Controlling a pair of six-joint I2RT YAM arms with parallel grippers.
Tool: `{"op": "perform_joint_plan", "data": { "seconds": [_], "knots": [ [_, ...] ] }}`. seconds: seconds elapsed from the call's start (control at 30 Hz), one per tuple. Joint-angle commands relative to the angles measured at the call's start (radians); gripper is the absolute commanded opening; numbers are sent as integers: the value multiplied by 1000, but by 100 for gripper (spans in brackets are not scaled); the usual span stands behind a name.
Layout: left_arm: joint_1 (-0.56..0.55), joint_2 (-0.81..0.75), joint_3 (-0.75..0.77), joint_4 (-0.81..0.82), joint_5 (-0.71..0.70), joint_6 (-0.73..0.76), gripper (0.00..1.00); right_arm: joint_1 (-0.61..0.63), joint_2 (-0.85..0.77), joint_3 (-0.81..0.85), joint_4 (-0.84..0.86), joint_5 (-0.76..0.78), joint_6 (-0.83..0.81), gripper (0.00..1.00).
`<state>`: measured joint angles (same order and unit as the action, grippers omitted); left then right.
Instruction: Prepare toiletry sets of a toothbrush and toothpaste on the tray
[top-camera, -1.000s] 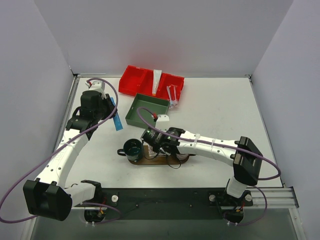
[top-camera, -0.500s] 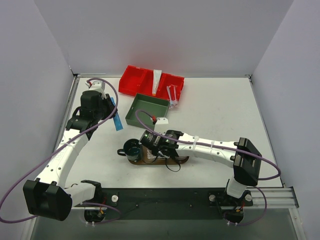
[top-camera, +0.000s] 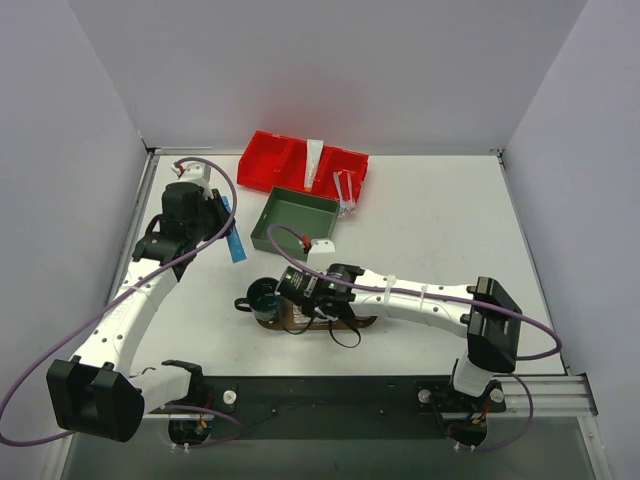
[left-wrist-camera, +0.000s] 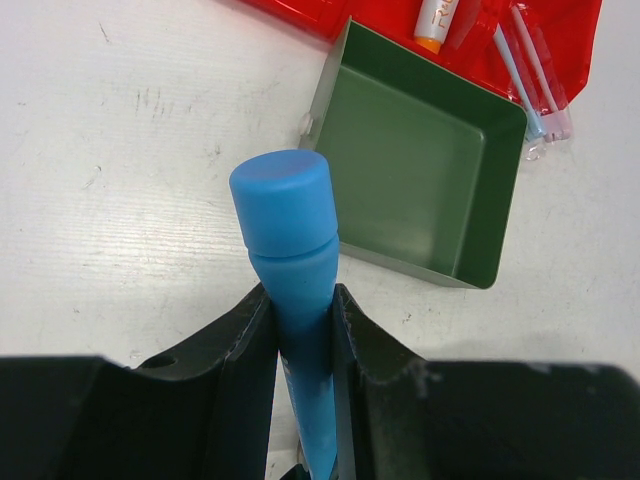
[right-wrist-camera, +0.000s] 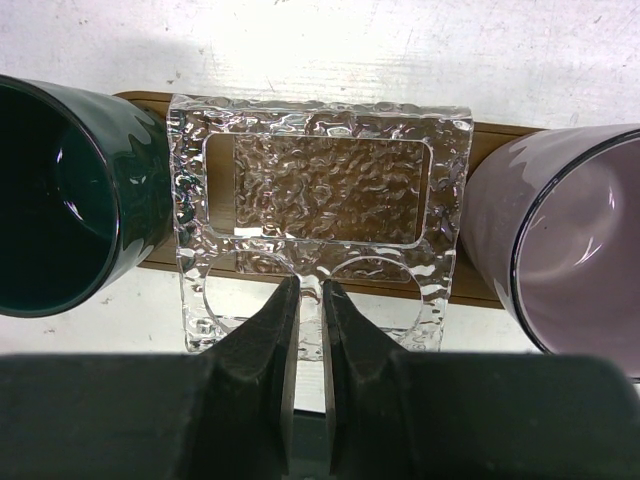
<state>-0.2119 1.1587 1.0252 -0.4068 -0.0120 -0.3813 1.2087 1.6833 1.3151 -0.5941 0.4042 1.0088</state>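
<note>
My left gripper is shut on a blue toothpaste tube and holds it cap-forward above the table, left of the green box; in the top view the blue tube hangs below that gripper. My right gripper is shut on the near edge of a clear textured holder. The holder lies across the brown wooden tray, between a dark green mug and a purple mug. A white tube and the toothbrushes lie in the red bin.
The green square box sits empty between the red bin and the tray. The dark green mug stands at the tray's left end. The right arm's black cable loops over the tray's near edge. Walls close in the table at left, back and right.
My right wrist has shifted a little toward the near side over the tray, still shut on the clear holder. The left arm and the blue tube have not moved.
</note>
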Motion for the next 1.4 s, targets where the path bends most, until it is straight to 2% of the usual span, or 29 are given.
{"op": "perform_joint_plan", "data": {
  "seconds": [0.0,0.57,0.67,0.7,0.77,0.87,0.93,1.07,1.13,1.17,1.2,1.27,1.3,1.37],
  "knots": [
    [5,-31,12,63,12,-7,0,14,21,30,-73,18,31,0],
    [5,-34,13,62,12,-4,0,14,26,49,-95,56,47,0],
    [8,-36,13,60,12,-4,0,17,15,53,-93,61,39,11],
    [6,-37,15,60,12,-5,0,17,7,56,-93,62,34,19],
    [6,-36,18,63,12,-21,0,23,-10,72,-92,71,10,24],
    [6,-34,30,63,58,-42,0,26,-51,101,-88,82,-35,38],
    [9,-33,48,40,83,-68,0,29,-98,111,-69,76,-70,40],
    [11,-37,133,-87,132,-131,0,17,-213,57,61,1,-189,45],
    [12,-66,133,-92,218,-190,0,-33,-282,10,196,-141,-246,46],
    [11,-80,119,-63,249,-215,0,-63,-304,-16,248,-207,-254,47],
    [11,-100,101,-37,286,-276,0,-114,-325,-81,361,-346,-260,49],
    [5,-164,9,70,374,-347,0,-162,-378,-137,465,-447,-259,52],
    [3,-189,-28,107,388,-420,0,-173,-388,-163,529,-473,-259,52],
    [-15,-252,-102,199,408,-479,0,-186,-402,-163,548,-492,-282,52]
  ]
}}
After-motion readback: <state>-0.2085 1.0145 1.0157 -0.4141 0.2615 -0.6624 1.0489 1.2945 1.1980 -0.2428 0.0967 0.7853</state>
